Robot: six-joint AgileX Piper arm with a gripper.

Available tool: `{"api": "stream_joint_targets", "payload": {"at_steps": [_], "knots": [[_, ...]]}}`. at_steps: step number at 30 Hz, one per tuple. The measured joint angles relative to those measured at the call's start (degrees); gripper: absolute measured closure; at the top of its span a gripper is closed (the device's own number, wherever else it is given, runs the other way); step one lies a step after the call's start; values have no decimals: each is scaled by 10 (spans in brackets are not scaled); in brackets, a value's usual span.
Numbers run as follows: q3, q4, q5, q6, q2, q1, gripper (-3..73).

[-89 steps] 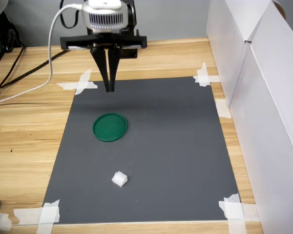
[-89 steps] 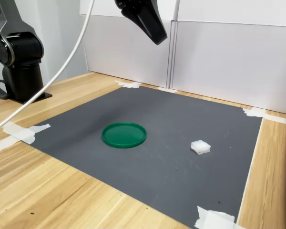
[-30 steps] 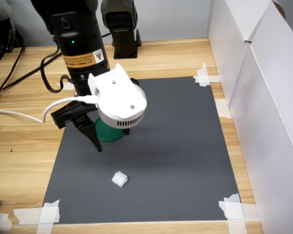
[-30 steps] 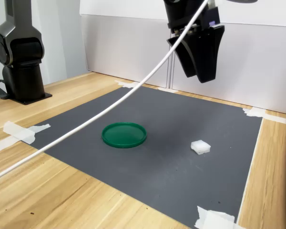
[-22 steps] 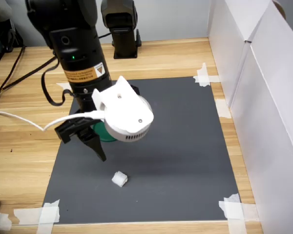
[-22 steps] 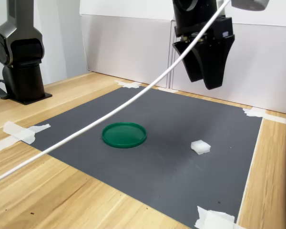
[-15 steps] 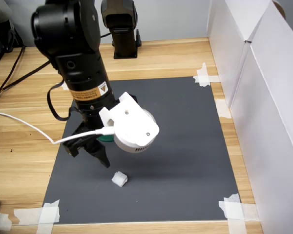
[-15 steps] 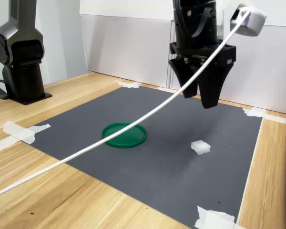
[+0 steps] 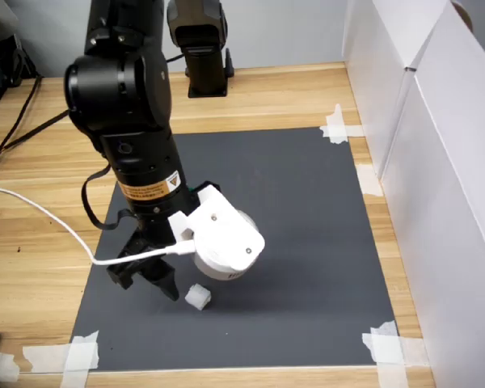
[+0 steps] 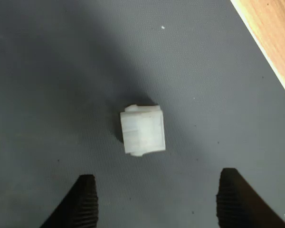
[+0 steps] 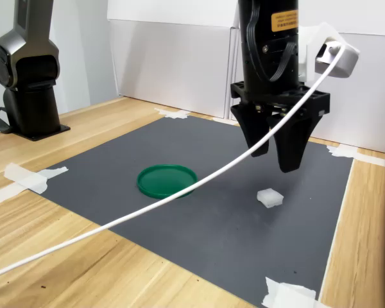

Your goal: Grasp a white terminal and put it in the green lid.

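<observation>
Terminal first: the small white, roughly cubic, translucent plastic terminal (image 9: 197, 297) lies on the dark grey rectangular mat (image 9: 307, 234), near the mat's near edge in the first exterior view and toward the second exterior view's right (image 11: 270, 197). In the wrist view the block (image 10: 143, 129) sits free on the mat, ahead of the two black ribbed fingertips (image 10: 85, 202) and roughly centred between them, touching neither.

The black gripper (image 11: 274, 154) of the arm hangs above the mat with its jaws spread wide and nothing held; in the second exterior view its tips are just above and slightly beyond the terminal. In the first exterior view the gripper (image 9: 149, 279) shows just left of the block, partly hidden by the white round wrist camera housing (image 9: 222, 242).

The flat round dark-green plastic lid (image 11: 167, 181) rests on the mat, well apart from the terminal, toward the second exterior view's left; in the first exterior view the arm hides it.

A white cable (image 11: 179, 192) runs from the wrist camera across the light wooden table (image 11: 64, 256). White tape strips (image 9: 388, 346) hold down the mat's corners, and white panels (image 9: 436, 162) stand along the first exterior view's right.
</observation>
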Motion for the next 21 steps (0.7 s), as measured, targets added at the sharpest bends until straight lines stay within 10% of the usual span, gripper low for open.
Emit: {"api": "stream_joint_targets", "payload": {"at_steps": [21], "knots": [[-26, -29, 19, 36, 58, 21, 73]]}}
